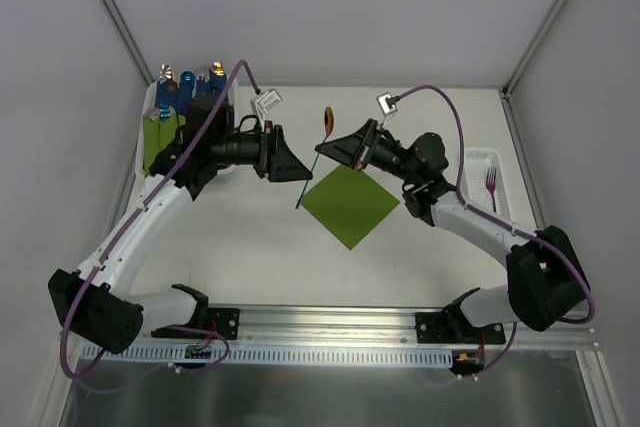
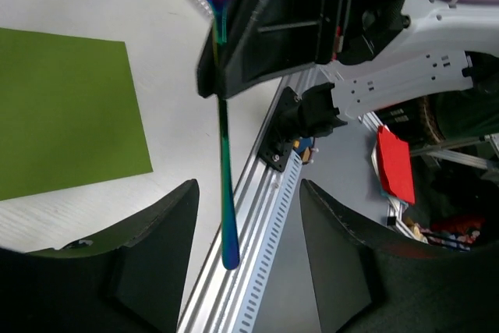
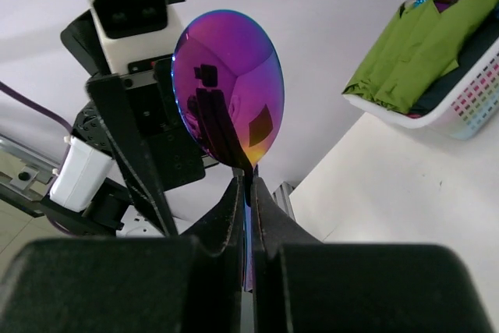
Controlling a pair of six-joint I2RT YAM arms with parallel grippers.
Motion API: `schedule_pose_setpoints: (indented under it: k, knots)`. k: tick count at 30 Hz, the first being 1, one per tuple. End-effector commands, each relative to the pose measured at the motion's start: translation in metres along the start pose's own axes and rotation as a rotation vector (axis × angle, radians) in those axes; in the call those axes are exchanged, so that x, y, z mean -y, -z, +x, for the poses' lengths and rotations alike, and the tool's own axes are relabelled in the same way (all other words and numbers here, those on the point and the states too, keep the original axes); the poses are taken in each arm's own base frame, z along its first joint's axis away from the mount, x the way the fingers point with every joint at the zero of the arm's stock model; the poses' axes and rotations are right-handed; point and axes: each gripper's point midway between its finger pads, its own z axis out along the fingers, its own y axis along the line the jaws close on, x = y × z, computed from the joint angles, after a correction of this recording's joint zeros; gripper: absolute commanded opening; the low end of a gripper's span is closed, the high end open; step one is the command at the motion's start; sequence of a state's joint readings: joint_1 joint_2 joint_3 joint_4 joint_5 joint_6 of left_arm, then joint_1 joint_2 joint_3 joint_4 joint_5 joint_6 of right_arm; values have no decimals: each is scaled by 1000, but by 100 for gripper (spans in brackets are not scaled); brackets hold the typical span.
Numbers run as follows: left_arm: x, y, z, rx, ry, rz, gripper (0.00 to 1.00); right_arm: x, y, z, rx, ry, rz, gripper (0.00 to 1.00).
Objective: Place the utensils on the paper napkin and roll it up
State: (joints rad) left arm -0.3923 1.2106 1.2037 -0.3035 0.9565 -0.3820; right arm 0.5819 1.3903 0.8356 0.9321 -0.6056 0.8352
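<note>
A slim spoon [image 1: 314, 162] with a shiny purple-red bowl [image 3: 228, 87] hangs in the air above the table, bowl up and blue-green handle [image 2: 224, 193] pointing down. My right gripper [image 3: 248, 185] is shut on its neck just below the bowl. My left gripper [image 2: 248, 193] faces it from the left, its jaws apart on either side of the handle's lower end, with gaps showing on both sides. The olive-green paper napkin [image 1: 351, 204] lies flat on the table just right of the spoon, turned like a diamond. A fork [image 1: 491, 183] lies in the right-hand tray.
A white basket [image 1: 150, 152] at the back left holds green and blue rolled bundles with utensil heads sticking out. A white tray [image 1: 481, 159] stands at the right edge. The metal rail [image 1: 330, 325] runs along the near edge.
</note>
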Motion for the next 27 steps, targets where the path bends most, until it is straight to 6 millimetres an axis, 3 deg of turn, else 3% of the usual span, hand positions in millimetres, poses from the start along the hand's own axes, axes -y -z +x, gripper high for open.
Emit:
schedule_pose_setpoints:
  k: [1,8,20,25,27]
  knots:
    - [-1,-1,-19,68,-1,-40,54,-31,-1,-17,83,55,-113,0]
    - [3,-1,-30,89,-10,-47,48,-36,-1,-9,61,35,-138,0]
    - [15,-9,-15,51,-35,-12,40,-37,-5,11,47,7,-170,0]
    - [16,-12,-19,44,-30,0,25,-35,-7,15,35,-9,-174,0]
    - [15,-13,-19,40,-22,2,24,-35,-7,16,29,-8,-175,0]
